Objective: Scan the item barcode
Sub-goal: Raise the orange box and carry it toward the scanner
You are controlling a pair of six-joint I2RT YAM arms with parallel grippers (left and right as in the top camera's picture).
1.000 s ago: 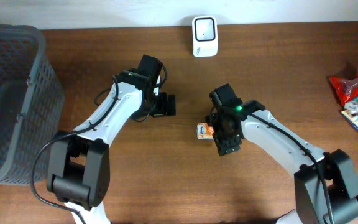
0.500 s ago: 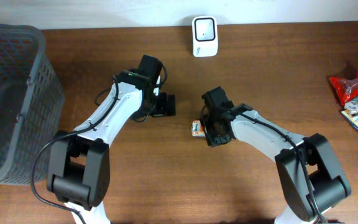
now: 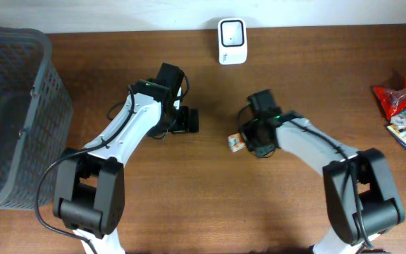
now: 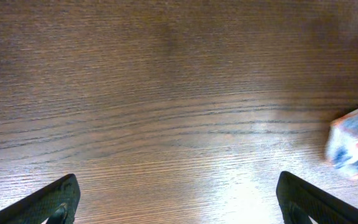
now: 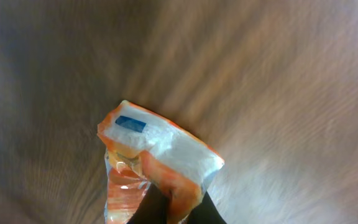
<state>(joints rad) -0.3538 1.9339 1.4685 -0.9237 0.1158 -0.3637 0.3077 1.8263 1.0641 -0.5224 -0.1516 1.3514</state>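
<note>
Wood-grain tabletop [image 5: 278, 74] backs a crinkled, blue-labelled orange-and-white packet [image 5: 160, 149].

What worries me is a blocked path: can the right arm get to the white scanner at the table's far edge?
Probably yes. The right gripper, shut on the orange packet, has only bare table between it and the scanner; the left gripper sits off to one side, open.

Even light is bathing the dark brown wooden table [image 3: 189, 197]; a pale sheen is glaring in the left wrist view, motion blur smearing the orange-and-white crinkled packet [image 5: 160, 155].
</note>
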